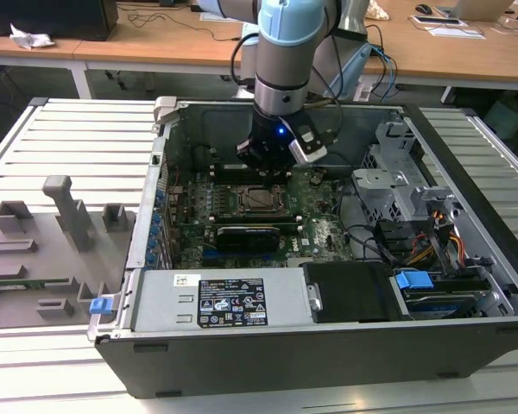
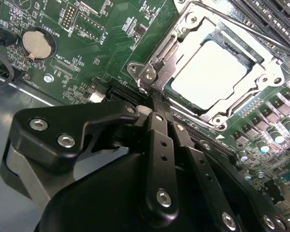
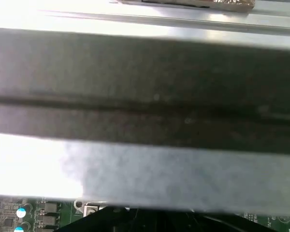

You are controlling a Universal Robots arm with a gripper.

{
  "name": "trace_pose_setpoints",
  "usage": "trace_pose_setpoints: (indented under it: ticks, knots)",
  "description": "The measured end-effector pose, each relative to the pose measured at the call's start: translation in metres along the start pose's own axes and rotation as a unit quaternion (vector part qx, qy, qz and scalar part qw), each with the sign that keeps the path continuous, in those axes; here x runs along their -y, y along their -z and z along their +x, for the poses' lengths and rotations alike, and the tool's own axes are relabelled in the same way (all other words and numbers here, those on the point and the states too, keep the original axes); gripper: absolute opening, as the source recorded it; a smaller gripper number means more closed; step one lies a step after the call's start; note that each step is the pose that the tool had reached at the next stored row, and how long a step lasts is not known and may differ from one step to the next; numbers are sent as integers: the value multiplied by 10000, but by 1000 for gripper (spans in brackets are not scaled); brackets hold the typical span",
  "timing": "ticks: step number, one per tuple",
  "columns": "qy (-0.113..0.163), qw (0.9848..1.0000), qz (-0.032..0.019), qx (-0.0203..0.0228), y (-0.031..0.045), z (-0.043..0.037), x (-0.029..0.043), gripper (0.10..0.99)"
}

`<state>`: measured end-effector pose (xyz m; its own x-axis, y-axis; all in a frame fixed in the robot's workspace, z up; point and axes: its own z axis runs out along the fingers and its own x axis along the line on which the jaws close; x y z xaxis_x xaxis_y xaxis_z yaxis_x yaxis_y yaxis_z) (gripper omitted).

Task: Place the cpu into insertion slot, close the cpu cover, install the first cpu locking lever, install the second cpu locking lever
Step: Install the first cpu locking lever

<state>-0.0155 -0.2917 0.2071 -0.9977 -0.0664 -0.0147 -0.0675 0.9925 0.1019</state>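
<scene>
The open computer case (image 1: 328, 285) lies on its side on a slatted metal table (image 1: 69, 147), and everything here is placed against it. A white-and-black sticker (image 1: 231, 303) sits on the case's power-supply box (image 1: 216, 300) at the near wall; its print is too small to make out. Inside the case, the green motherboard (image 1: 319, 220) holds the insertion slot (image 1: 261, 199) near its middle. In the second wrist view the cpu (image 2: 210, 72) lies flat in that slot, its pale metal top showing through the cut-out of the cpu cover (image 2: 183, 46), which lies closed down around it. A thin metal lever (image 2: 241, 24) runs along the cover's far edge. A round coin battery (image 2: 37, 44) sits on the board well apart from the slot.

The gripper (image 2: 154, 99) hangs inside the case just beside the slot's corner, its 2 black fingers (image 2: 160, 145) pressed together with nothing between them. Drive cages and cables (image 1: 414, 233) crowd the case toward the exterior view's right.
</scene>
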Motion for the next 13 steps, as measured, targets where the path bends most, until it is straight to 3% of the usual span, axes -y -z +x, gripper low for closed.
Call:
trace_pose_setpoints:
  ticks: [4, 13]
  knots:
    - [0, 10000, 0, 0, 96, -1, -10, 106]
    - [0, 10000, 0, 0, 106, 5, 81, 106]
